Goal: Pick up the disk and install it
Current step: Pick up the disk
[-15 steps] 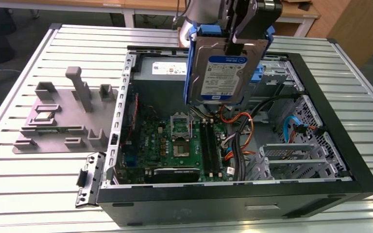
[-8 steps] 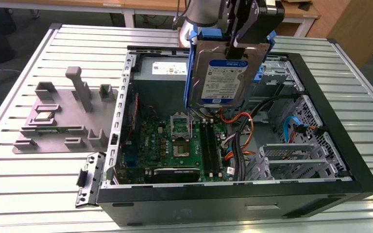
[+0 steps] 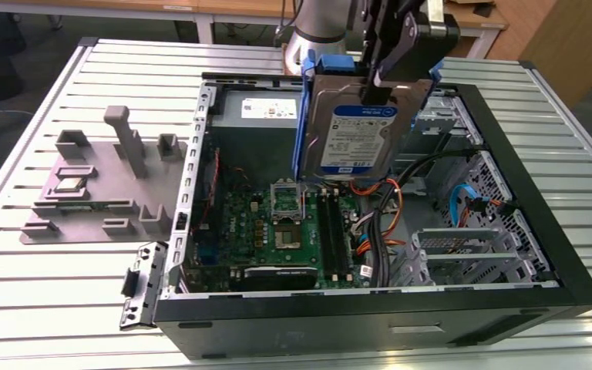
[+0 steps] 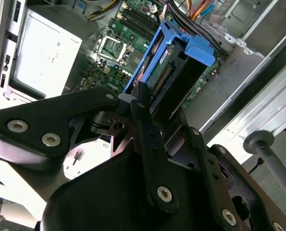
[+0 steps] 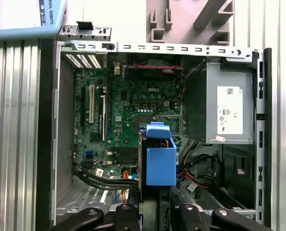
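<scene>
1. My jaws are clamped on the upper end of the disk (image 3: 361,135). It hangs straight down from them, so it lies directly below my wrist, not off to any side.

2. The disk's long axis runs close to vertical, and its labelled face is turned toward the exterior view. It hangs over the open computer case (image 3: 573,297), touching nothing inside as far as I can tell.

3. In the first wrist view I look down along the disk (image 5: 160,159). Under it are the edge of the motherboard (image 5: 128,110) and a tangle of cables (image 5: 200,168). The power-supply box (image 5: 229,110) sits well apart in a corner of the case.

4. The relation that matters is sideways. A metal cage (image 3: 471,254), which I judge to be the drive bay, sits on the case floor toward the exterior view's right of the disk. It is nearer that camera and lower than the disk's bottom edge. The disk hangs upright, while the cage looks to be lying flat.

5. The disk is a flat silver rectangle with a white-and-blue label and a bright blue plastic frame along its edges. In the second wrist view the frame (image 4: 200,50) wraps the far end, and a row of connector pins shows on the dark underside.

6. The case rests on a ribbed metal counter (image 3: 49,308), with a grey fixture (image 3: 101,193) beside it on the exterior view's left.
</scene>
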`<state>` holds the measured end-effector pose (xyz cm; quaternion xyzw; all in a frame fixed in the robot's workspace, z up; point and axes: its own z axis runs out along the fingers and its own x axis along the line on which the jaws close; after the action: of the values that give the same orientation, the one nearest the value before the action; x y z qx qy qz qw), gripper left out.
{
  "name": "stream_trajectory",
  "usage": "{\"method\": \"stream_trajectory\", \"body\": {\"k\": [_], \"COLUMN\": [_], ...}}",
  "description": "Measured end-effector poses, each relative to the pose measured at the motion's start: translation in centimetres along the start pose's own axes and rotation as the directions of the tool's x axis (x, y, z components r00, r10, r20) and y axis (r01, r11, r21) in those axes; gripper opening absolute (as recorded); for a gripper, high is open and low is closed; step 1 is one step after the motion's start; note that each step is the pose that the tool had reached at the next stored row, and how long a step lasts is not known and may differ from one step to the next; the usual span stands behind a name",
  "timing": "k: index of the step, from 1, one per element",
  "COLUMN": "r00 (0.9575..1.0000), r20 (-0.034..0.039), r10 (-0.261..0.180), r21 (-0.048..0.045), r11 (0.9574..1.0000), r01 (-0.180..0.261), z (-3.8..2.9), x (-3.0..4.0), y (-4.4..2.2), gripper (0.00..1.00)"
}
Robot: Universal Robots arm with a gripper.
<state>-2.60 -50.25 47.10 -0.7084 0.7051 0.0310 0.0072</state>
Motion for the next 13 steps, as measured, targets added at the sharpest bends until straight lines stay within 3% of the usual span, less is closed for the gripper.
{"method": "stream_trajectory", "body": {"k": [13], "r00": [1.0000], "r20": [0.0000], "r10": [0.000], "r21": [0.0000], "r11": [1.0000], "r01": [0.000], "z": [0.02], "x": [2.50], "y": [0.00], "gripper": [0.35]}}
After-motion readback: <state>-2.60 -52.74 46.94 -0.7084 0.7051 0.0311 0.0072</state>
